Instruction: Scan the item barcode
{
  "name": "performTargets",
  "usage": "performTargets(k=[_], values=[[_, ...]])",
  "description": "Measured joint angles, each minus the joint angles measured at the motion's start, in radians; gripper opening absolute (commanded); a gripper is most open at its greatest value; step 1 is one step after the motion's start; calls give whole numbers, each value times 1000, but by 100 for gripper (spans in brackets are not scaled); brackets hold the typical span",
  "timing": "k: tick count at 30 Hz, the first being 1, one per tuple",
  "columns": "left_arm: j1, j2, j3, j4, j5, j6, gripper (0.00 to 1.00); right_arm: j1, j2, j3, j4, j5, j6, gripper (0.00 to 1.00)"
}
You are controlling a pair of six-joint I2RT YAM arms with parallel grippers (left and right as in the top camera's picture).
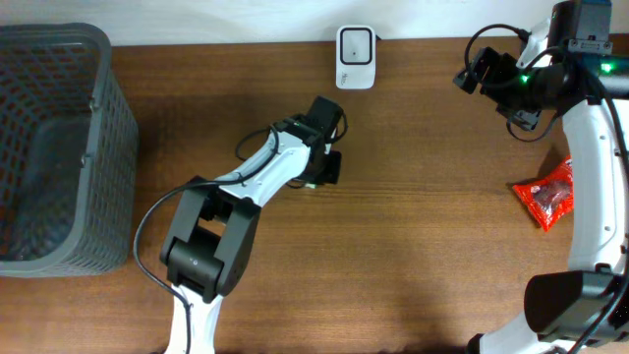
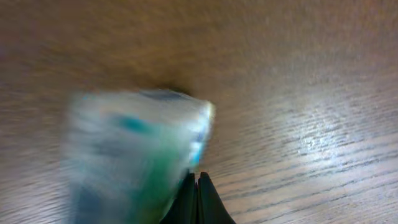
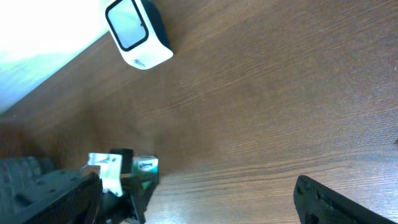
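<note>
Overhead: mesh basket (image 1: 59, 147) at the surface's (image 1: 423, 256) left edge, white scanner (image 1: 355, 57) at the far edge, red packet (image 1: 546, 195) near the right edge, left end effector (image 1: 329, 169) mid-surface. Left wrist: blurred white-green pack (image 2: 137, 155) just beside that end effector, jaws pressed fully together, gripping nothing. Right wrist: right end effector (image 3: 198, 202) spread wide and empty, well apart from the pack.

Wooden table (image 1: 413, 246) carries basket (image 1: 110, 128), scanner (image 1: 355, 56), red packet (image 1: 548, 197) (far right).

Overhead bright, even, sharp. Left wrist view motion-blurred, glare patch on counter (image 2: 314, 140) at right. Right wrist far-left corner blown out white.
</note>
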Motion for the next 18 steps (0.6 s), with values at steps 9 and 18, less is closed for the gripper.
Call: performTargets(k=[9,18], values=[[-20,11,-5,8,19,-3,0,0,0,0,0,0,0,99],[-32,11,160,-234,-107,-3,8,0,0,0,0,0,0,98]])
